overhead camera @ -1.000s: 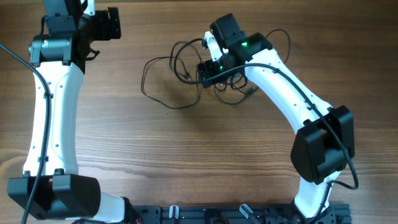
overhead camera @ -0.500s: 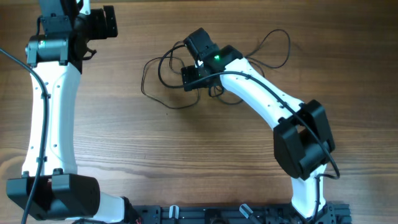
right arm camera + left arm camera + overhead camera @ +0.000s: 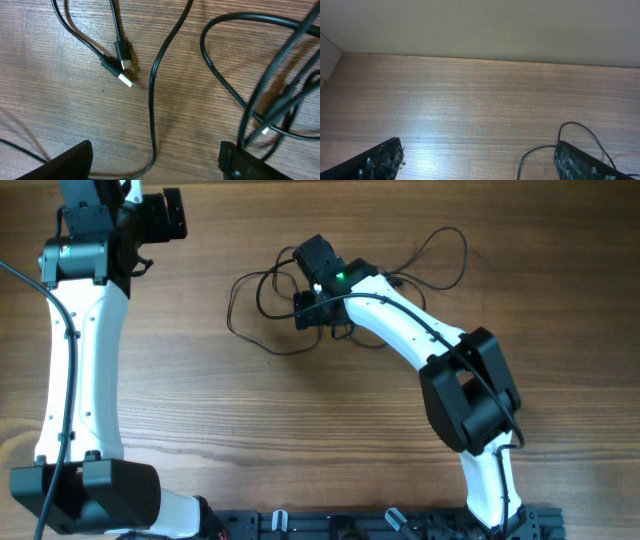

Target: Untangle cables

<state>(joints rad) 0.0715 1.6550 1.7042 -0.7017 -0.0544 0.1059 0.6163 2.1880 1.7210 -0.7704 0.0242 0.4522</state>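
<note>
The cables [image 3: 151, 100] lie tangled on the bench [image 3: 300, 430], right under the right gripper [image 3: 157, 165], its jaws spread wide and empty. One strand runs straight through their gap, across the closing line. The left gripper [image 3: 480, 167], jaws likewise spread, is well apart.

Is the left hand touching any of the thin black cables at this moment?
Apart. The overhead view shows the left hand open at the far side, with a wide strip of bare table between it and the cables.
</note>
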